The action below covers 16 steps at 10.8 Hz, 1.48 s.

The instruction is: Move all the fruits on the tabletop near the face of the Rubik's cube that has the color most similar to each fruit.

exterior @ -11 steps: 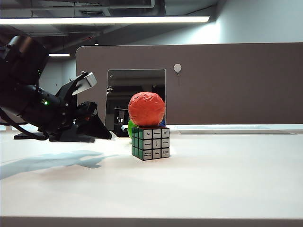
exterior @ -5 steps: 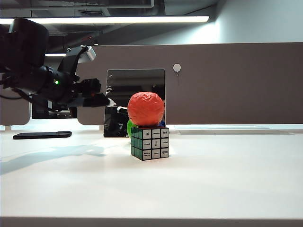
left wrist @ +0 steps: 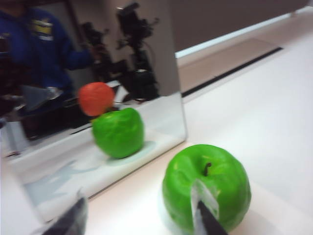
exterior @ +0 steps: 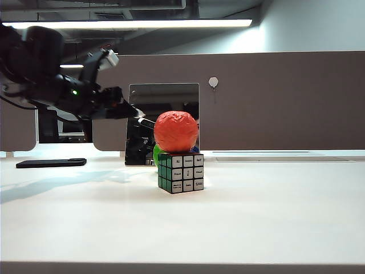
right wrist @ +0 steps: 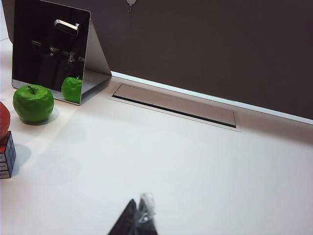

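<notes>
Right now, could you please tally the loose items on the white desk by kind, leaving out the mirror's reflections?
Glossy green toy apple: 1
Wrinkled orange-red ball-shaped fruit: 1
Small black-edged Rubik's cube: 1
Standing rectangular mirror: 1
Flat dark phone-like slab: 1
Total: 5

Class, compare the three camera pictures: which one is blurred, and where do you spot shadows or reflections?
Left wrist view: soft motion blur over the green apple and mirror, which reflects both fruits. Exterior view: sharp, with the left gripper casting a faint shadow on the tabletop. Right wrist view: crisp.
</notes>
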Motion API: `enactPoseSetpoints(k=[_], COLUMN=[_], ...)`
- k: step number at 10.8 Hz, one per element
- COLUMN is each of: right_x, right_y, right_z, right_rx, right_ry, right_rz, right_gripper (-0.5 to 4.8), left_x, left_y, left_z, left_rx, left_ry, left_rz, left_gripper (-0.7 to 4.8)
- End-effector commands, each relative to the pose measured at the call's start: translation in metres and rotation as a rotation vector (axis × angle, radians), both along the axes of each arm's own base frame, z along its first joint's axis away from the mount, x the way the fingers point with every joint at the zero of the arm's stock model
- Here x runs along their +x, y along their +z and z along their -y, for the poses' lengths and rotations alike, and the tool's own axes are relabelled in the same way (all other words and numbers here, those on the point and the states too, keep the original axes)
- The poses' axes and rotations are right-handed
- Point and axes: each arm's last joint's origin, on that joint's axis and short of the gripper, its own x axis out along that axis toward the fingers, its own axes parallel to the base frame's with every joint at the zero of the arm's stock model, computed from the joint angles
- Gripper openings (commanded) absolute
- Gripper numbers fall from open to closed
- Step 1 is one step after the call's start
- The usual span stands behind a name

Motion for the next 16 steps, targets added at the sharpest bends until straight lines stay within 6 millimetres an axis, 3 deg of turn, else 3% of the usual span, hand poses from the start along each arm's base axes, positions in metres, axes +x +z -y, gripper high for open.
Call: enactPoseSetpoints(k=[1, 3, 7, 11, 16], right_x=[0.0, 0.0, -0.001, -0.001, -0.001], right_y=[0.002, -0.001, -0.003, -0.003, -0.004], right_z=[0.0, 0.0, 0.001, 0.001, 0.001], right_rx=[0.009, -0.003, -0.011, -0.014, -0.017], right_ry=[-0.01, -0.01, -0.011, -0.01, -0.011], right_rz=[0.011, -0.014, -0.031, -0.036, -0.042], right_gripper=[-0.01, -0.01, -0.01, -0.01, -0.01], left_x=[0.02, 0.029, 0.026, 0.032, 0.056], left_y=[-0.012, -0.016, -0.024, -0.048, -0.041], left_z=[0.004, -0.022, -0.025, -0.022, -0.005], left_rx=[0.013, 0.047, 0.047, 0.06, 0.057], left_ry=[-0.057, -0.137, -0.288, -0.343, -0.392], left_rz=[-0.01, 0.033, 0.014, 0.002, 0.04], left_gripper=[3.01, 4.02, 4.71, 4.72, 4.79])
